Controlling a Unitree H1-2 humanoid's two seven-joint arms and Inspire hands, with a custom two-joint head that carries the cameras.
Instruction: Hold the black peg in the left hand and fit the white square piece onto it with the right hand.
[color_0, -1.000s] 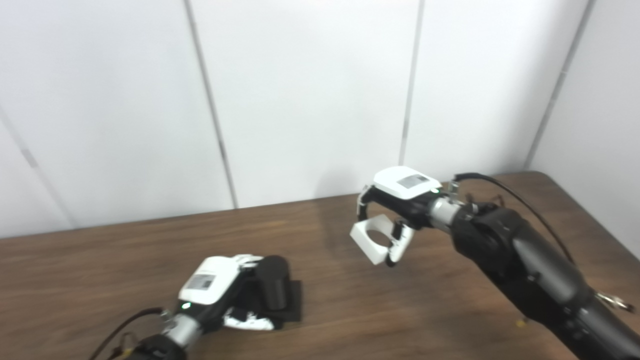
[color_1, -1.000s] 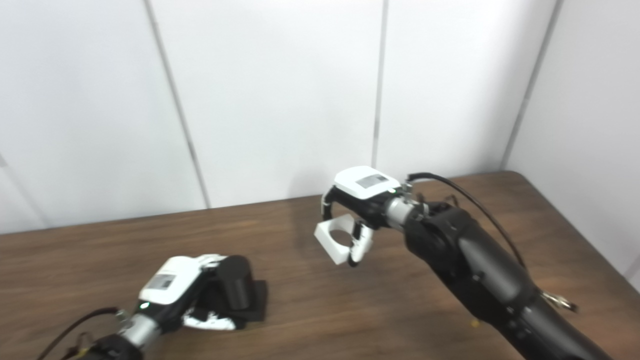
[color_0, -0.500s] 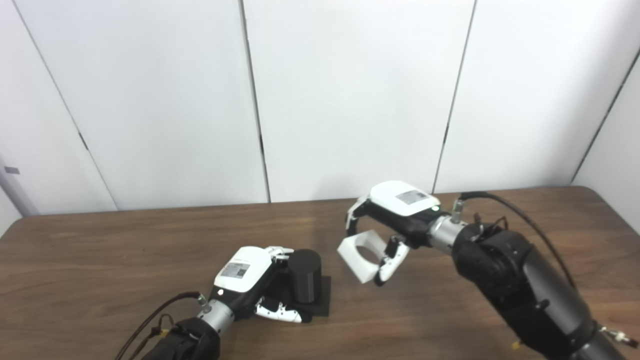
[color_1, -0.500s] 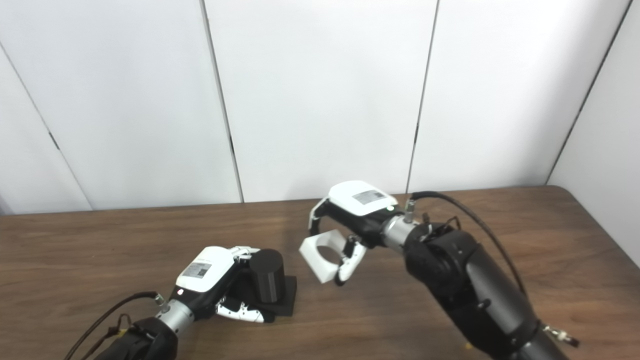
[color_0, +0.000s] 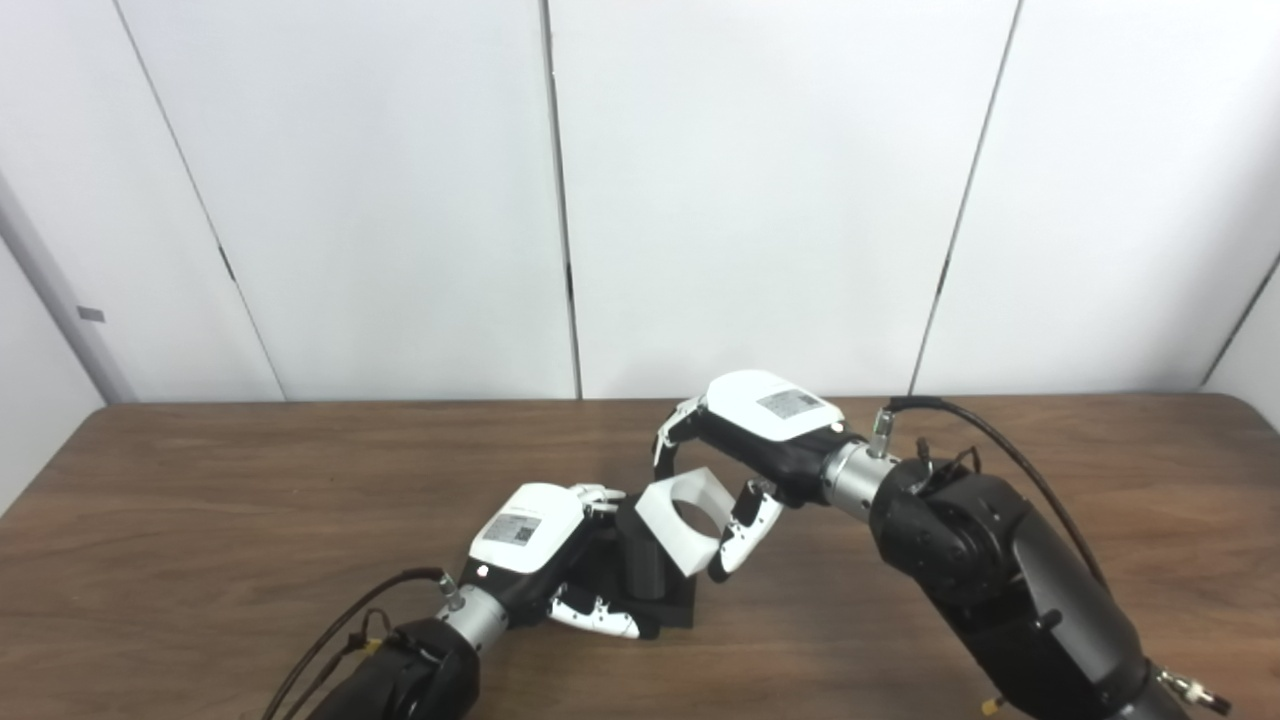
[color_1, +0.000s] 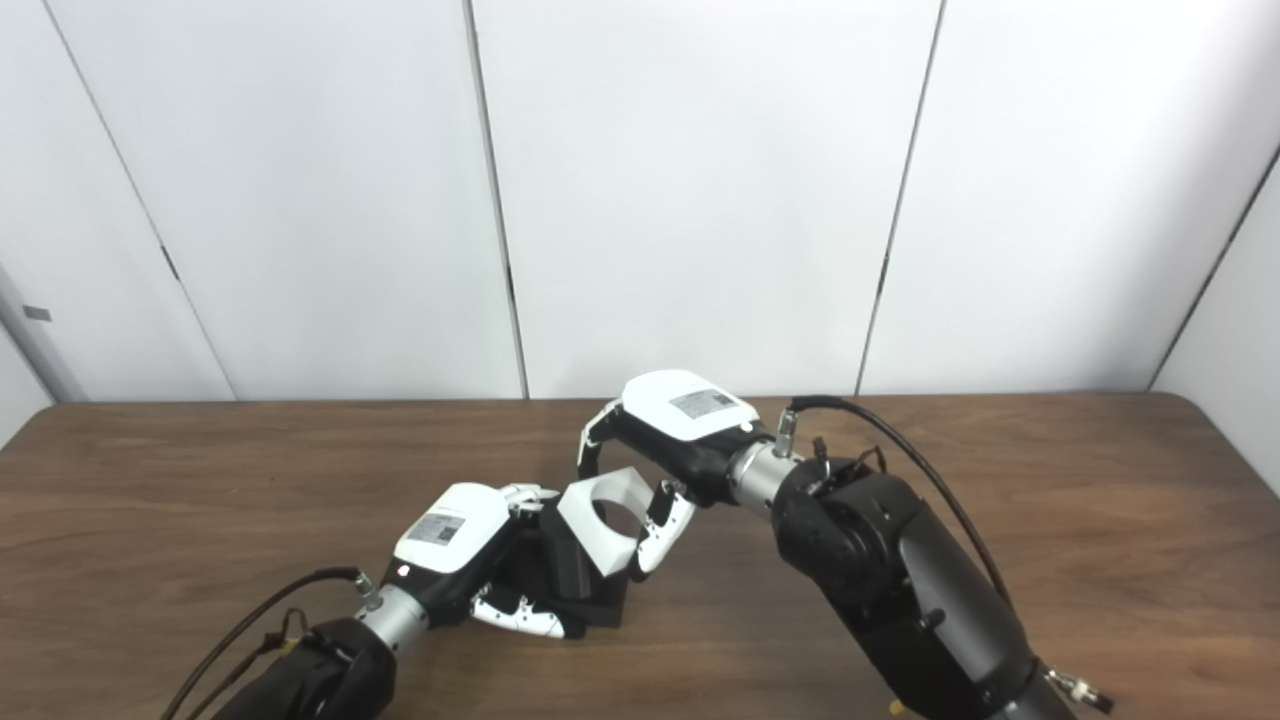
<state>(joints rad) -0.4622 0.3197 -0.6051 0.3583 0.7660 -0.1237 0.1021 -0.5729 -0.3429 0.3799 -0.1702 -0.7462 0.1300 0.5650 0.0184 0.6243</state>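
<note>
The black peg (color_0: 640, 560) is steadied upright on its base on the table (color_0: 200, 520) by the left hand (color_0: 535, 560), whose fingers are closed around it. The white square piece (color_0: 680, 522) is pinched, tilted, in the right hand (color_0: 745, 455), right at the peg's top. The piece should be levelled and its round hole centred over the peg before being pressed down, or jamming is likely
</note>
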